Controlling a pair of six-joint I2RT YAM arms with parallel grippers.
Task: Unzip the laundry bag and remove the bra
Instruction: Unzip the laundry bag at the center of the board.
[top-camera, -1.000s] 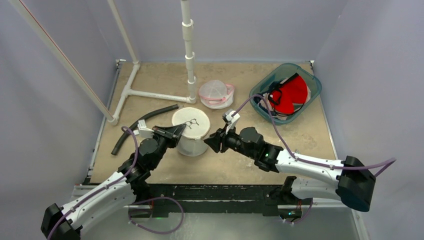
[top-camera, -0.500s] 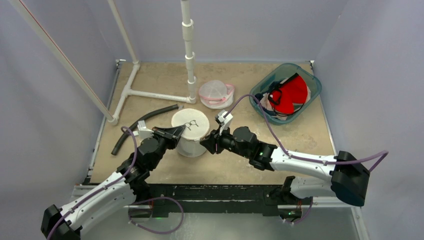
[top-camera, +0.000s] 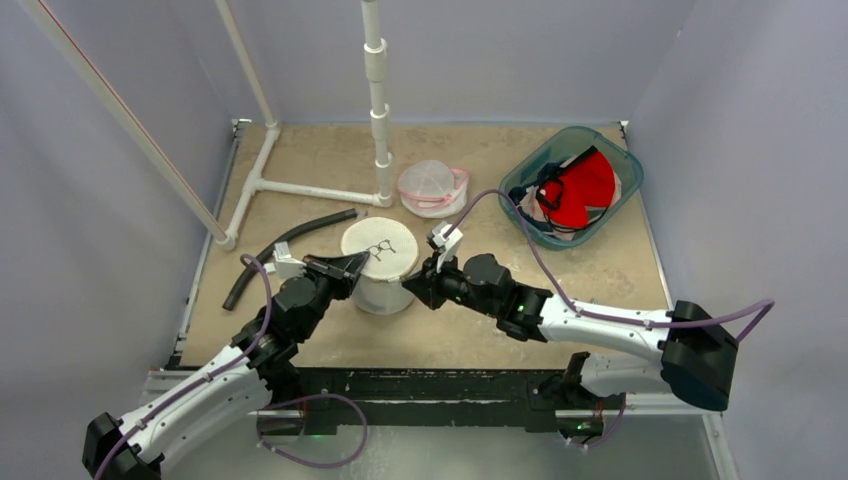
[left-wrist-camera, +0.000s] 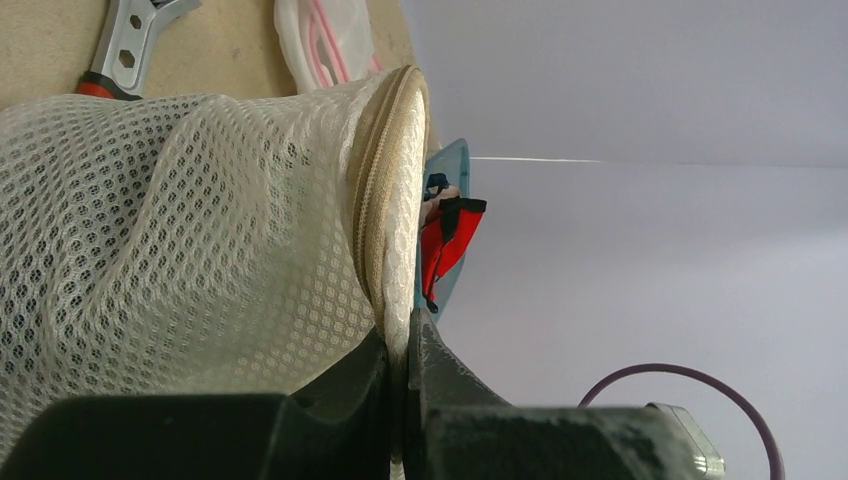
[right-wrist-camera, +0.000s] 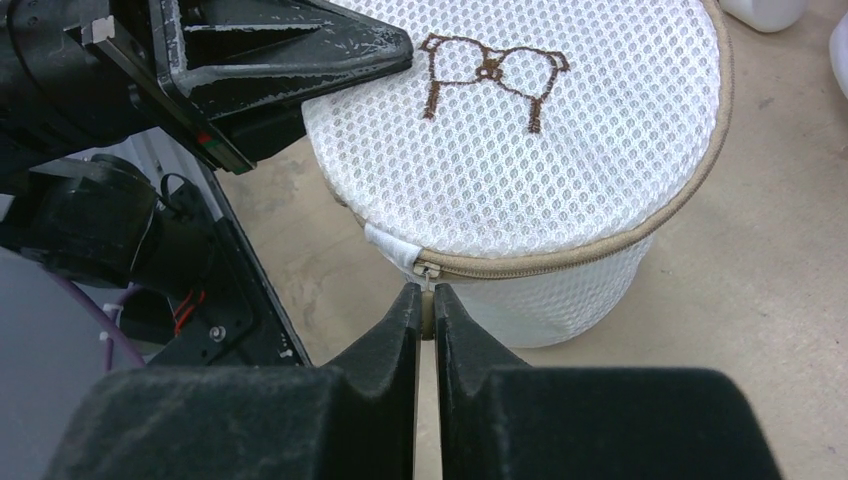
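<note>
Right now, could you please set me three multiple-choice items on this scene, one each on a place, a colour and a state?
1. Where does the teal bin stand?
A. far right
B. near left
C. dead centre

2. What colour is the emblem on top of the laundry bag?
A. red
B. brown
C. green

3. How is the right hand?
A. wide open above the bag
B. shut on the zipper pull
C. shut on nothing, in mid-air

Answers:
1 A, the top view shows it at the far right.
2 B, the right wrist view shows brown stitching on white mesh.
3 B, the right wrist view shows it pinching the pull just below the bag's top edge.
</note>
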